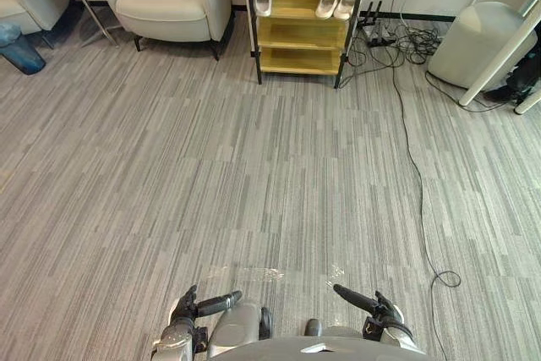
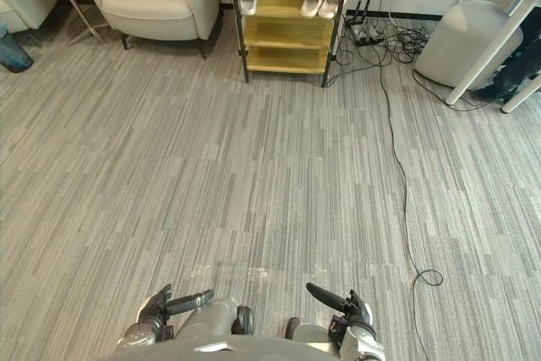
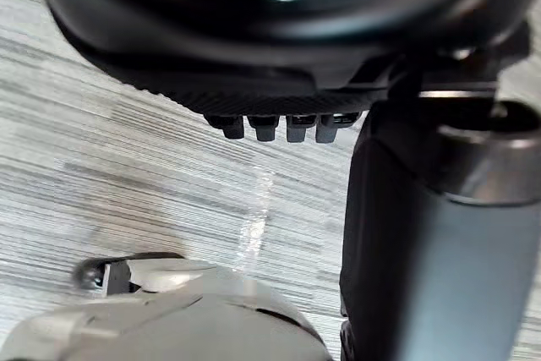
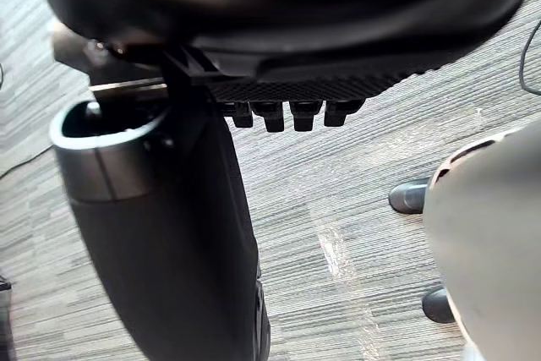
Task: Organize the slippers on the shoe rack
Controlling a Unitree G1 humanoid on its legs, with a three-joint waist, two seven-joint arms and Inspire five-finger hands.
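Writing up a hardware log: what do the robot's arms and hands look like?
Both arms are silver-grey. The left hand and right hand are dark, with a textured palm edge; the fingers end in blunt squared tips beside a thick dark thumb.

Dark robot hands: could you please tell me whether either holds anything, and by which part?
Nothing is held: the left hand and right hand are both empty; the pale slippers lie on the yellow wooden shoe rack.
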